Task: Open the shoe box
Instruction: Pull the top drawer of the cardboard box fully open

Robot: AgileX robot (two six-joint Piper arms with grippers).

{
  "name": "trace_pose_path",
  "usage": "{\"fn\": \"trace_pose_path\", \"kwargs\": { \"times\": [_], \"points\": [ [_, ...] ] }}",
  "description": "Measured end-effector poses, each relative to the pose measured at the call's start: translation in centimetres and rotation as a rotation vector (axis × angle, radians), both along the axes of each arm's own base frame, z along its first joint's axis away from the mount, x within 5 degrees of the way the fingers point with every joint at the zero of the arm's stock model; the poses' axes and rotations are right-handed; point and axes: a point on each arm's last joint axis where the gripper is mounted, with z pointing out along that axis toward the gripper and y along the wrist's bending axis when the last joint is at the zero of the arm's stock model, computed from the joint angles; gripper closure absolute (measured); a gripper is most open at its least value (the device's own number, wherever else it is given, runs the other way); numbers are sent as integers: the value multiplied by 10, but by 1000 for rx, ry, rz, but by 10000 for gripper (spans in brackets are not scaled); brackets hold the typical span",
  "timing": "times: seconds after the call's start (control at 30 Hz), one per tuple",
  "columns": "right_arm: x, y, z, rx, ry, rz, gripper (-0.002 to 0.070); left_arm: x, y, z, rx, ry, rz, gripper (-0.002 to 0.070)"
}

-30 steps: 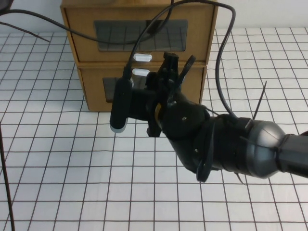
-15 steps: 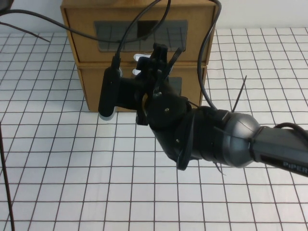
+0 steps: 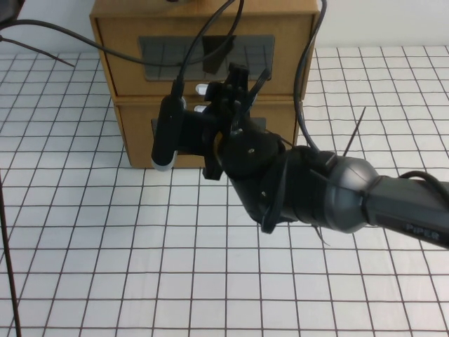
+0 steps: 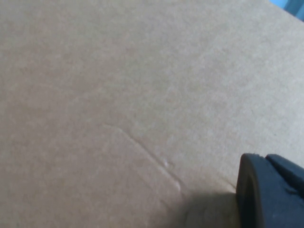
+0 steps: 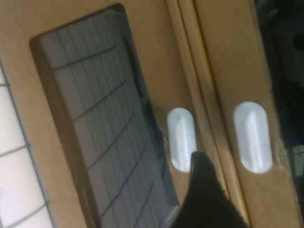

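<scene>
Right gripper (image 3: 230, 86) at shoe box (image 3: 116, 42) handles (image 5: 182, 137); left gripper (image 4: 270, 192) near cardboard (image 4: 118, 95).

Right arm (image 3: 330, 200): matte black housings and one rounded dark-grey joint shell with a sheen. There is small pale lettering (image 3: 421, 229) on the link toward 4 o'clock. Black cables (image 3: 309, 63) loop off the wrist toward 12, and stiff zip-tie tails (image 3: 354, 130) stick out at 2. A long black camera bar (image 3: 167, 133) with a pale end cap is bolted on at 9. Right gripper (image 3: 237, 83) is black, at the arm's 11 o'clock end. Left gripper (image 4: 270, 190) shows only a rounded black moulded edge, close over a cardboard face (image 4: 118, 95).
</scene>
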Motion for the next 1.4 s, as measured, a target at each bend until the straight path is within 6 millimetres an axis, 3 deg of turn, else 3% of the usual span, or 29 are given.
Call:
{"fn": "trace_pose_path", "kwargs": {
  "times": [0.3,1.17,1.27,1.4],
  "points": [
    [14,13,-11,-26,-12,5,304,0,0,0,0,0,0,677],
    [32,14,-18,-60,-21,35,304,0,0,0,4,0,0,677],
    [33,14,-18,-59,-22,36,328,0,0,0,4,0,0,677],
    [34,14,-17,-65,-29,37,411,0,0,0,4,0,0,677]
  ]
}}
